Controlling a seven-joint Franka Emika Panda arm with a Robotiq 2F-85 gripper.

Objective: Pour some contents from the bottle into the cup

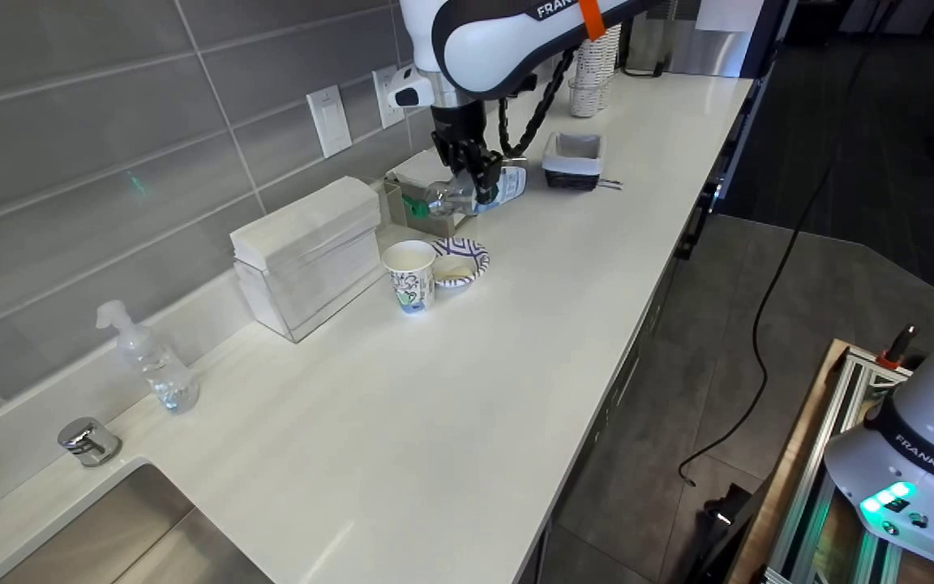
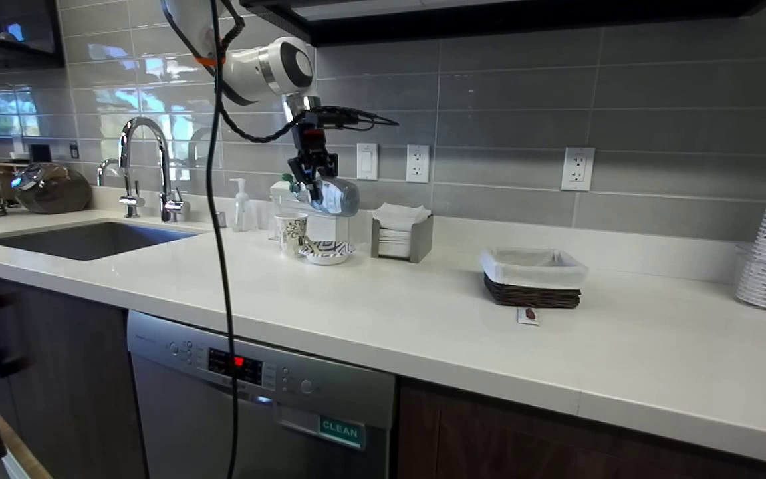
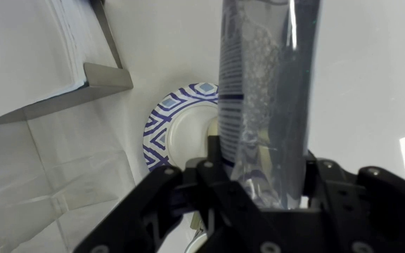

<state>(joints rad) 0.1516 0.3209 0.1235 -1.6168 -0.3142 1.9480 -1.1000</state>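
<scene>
The bottle [image 1: 509, 185] is clear plastic with a blue label and a green cap. It lies nearly level in my gripper [image 1: 475, 185], raised above the counter, with the cap end toward the cup side. It also shows in an exterior view [image 2: 342, 197] and fills the middle of the wrist view [image 3: 265, 88]. My gripper [image 3: 261, 156] is shut around the bottle's body, one finger on each side. The white patterned cup [image 1: 413, 285] stands upright on the counter, below and beyond the cap end. Only part of its rim [image 3: 196, 244] shows in the wrist view.
A patterned paper bowl [image 1: 460, 253] touches or nearly touches the cup. A white paper-towel box [image 1: 313, 255] and a napkin holder [image 2: 421, 238] stand by the wall. A pump bottle [image 1: 160, 369], sink [image 2: 94, 243] and lined basket [image 2: 532, 293] are further along the counter.
</scene>
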